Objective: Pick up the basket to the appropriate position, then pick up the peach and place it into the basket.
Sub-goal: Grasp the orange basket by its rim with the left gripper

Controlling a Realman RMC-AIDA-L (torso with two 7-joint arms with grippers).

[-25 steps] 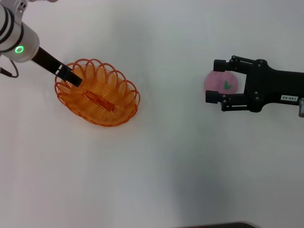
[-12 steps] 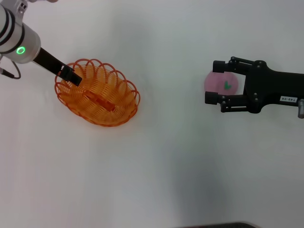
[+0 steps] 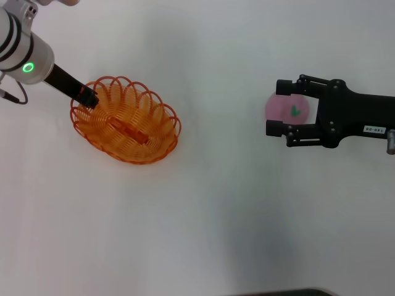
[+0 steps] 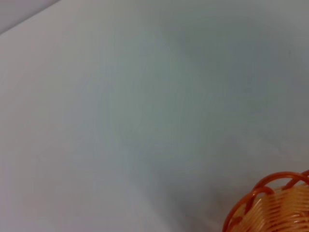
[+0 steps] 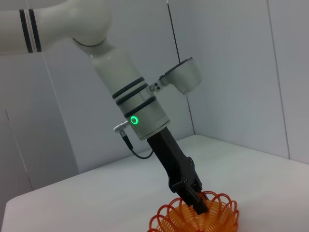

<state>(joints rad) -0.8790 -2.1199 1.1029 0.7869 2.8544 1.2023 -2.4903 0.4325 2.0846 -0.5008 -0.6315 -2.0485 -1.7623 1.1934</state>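
Observation:
The orange basket (image 3: 126, 120) lies on the white table at the left. My left gripper (image 3: 87, 97) is at its far-left rim, closing on the looped edge; the right wrist view shows this gripper (image 5: 194, 197) at the rim of the basket (image 5: 212, 215). A corner of the basket (image 4: 270, 205) also appears in the left wrist view. The pink peach (image 3: 285, 107) with its green leaf mark rests at the right. My right gripper (image 3: 279, 107) is open, one finger on each side of the peach, and its black fingers hide the peach's upper and lower edges.
The white tabletop (image 3: 216, 203) stretches between the basket and the peach. A dark edge (image 3: 278, 292) runs along the table's near side. Grey walls (image 5: 231, 72) stand behind the left arm.
The left gripper has pulled back a little toward the far left, and the basket's left rim has shifted slightly with it. The right gripper and the peach have stayed put.

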